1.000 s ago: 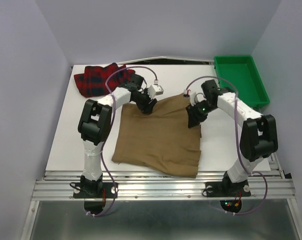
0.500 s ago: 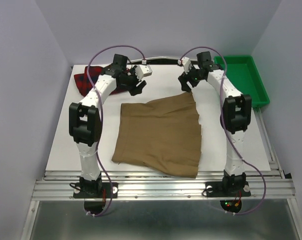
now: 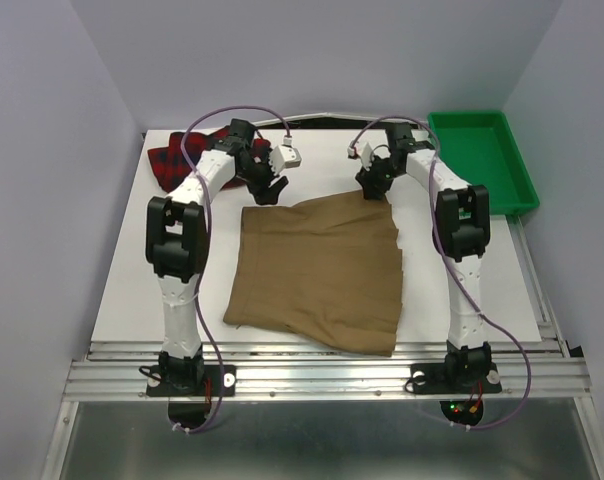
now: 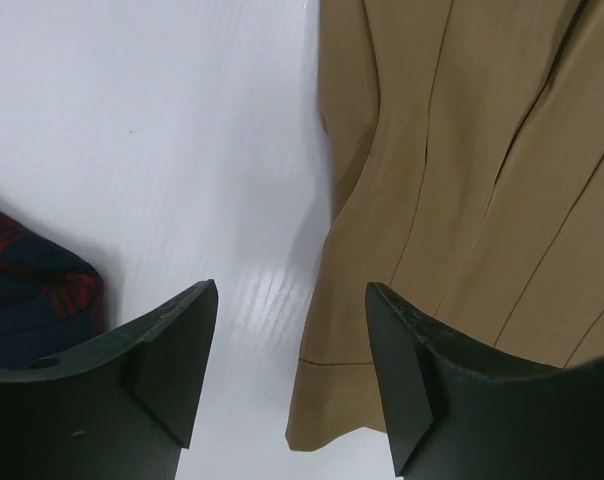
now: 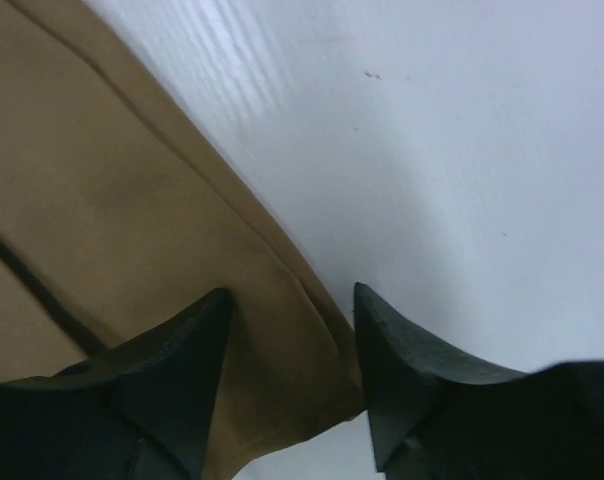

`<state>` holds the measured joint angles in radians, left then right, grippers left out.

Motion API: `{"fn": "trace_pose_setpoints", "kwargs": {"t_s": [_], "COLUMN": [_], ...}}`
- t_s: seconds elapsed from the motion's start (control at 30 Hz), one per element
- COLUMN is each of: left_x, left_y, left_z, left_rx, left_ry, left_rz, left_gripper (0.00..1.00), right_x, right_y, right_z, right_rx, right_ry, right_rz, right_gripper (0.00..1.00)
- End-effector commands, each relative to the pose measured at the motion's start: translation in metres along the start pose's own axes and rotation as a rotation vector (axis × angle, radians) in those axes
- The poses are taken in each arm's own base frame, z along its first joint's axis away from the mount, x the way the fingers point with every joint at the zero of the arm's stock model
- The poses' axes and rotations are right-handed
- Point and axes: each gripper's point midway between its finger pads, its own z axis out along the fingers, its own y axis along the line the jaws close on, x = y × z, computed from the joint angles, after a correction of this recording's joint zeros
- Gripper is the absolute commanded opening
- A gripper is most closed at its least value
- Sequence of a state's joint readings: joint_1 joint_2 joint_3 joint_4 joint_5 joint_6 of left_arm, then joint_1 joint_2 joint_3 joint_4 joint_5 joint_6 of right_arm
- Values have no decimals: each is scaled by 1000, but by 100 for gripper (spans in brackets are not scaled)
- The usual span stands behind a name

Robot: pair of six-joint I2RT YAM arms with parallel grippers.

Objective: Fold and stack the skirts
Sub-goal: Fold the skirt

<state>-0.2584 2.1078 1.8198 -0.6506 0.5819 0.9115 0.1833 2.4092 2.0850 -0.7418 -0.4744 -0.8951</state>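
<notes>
ITEM tan skirt (image 3: 317,270): flat, desk (image 3: 132,270) centre | plaid skirt (image 3: 177,160): bunched, 10 o'clock | left fingers (image 4: 172,340), right fingers (image 5: 182,350): spread, holding nothing, at tan skirt's far corners | RISK: uneven pinches would likely skew the fold.

This is looking like a robotics lab cell: plain pale walls (image 3: 42,150) are enclosing a white worktop (image 3: 122,290), the left arm (image 3: 177,240) and right arm (image 3: 462,230) are standing bolted to an aluminium rail (image 3: 322,375), and purple cables (image 3: 222,113) are looping overhead.
</notes>
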Motion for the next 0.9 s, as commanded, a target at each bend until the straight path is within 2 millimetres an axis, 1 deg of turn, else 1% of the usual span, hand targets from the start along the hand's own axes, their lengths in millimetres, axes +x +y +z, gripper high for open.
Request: {"fn": "trace_pose_setpoints", "kwargs": {"t_s": [0.0, 0.07, 0.13, 0.17, 0.27, 0.3, 0.33, 0.37, 0.4, 0.43, 0.47, 0.5, 0.53, 0.57, 0.63, 0.67, 0.7, 0.73, 0.77, 0.8, 0.87], "left_x": [14, 24, 34, 42, 50, 54, 56, 57, 58, 59, 58, 56, 54, 49, 42, 37, 29, 25, 16, 10, -3], "left_y": [-1, -3, -7, -7, -5, -5, -5, -5, -4, -3, -1, 3, 5, 10, 16, 23, 29, 36, 46, 52, 61], "left_z": [-5, -3, -3, -2, -6, -7, -9, -9, -10, -10, -11, -11, -11, -12, -14, -16, -20, -24, -27, -32, -46], "left_rx": [43, 64, 74, 70, 47, 51, 51, 49, 48, 43, 36, 21, 16, -2, -21, -45, -73, -100, -142, -173, -236], "left_ry": [68, 95, 127, 151, 176, 182, 185, 187, 186, 185, 181, 170, 163, 146, 127, 110, 90, 81, 56, 41, 6], "left_rz": [26, 38, 40, 41, 45, 40, 39, 40, 39, 36, 36, 37, 38, 40, 46, 48, 43, 40, 44, 41, 33], "left_gripper": [72, 71, 71, 70, 66, 65, 62, 57, 54, 50, 43, 38, 33, 24, 9, 1, 0, 0, 0, 0, 0], "right_x": [20, 24, 22, 23, 18, 17, 14, 13, 12, 8, 4, -1, -4, -13, -23, -39, -44, -52, -68, -74, -93], "right_y": [15, 19, 19, 18, 11, 5, 0, -6, -9, -17, -23, -36, -42, -58, -72, -87, -96, -103, -115, -127, -137], "right_z": [1, 1, -1, -2, -7, -8, -10, -13, -15, -16, -18, -20, -22, -26, -31, -43, -44, -50, -65, -77, -97], "right_rx": [-51, -65, -67, -63, -35, -6, 13, 37, 54, 87, 115, 169, 197, 258, 308, 369, 398, 425, 478, 524, 585], "right_ry": [44, 57, 61, 65, 69, 75, 72, 78, 82, 71, 65, 57, 51, 35, 17, -7, -20, -36, -66, -85, -123], "right_rz": [-19, -12, -9, -10, -16, -6, -12, -20, -14, -22, -30, -35, -33, -35, -39, -45, -51, -57, -70, -79, -101], "right_gripper": [54, 47, 37, 26, 11, 1, 1, 1, 1, 1, 1, 1, 1, 1, 1, 1, 1, 1, 1, 1, 1]}}
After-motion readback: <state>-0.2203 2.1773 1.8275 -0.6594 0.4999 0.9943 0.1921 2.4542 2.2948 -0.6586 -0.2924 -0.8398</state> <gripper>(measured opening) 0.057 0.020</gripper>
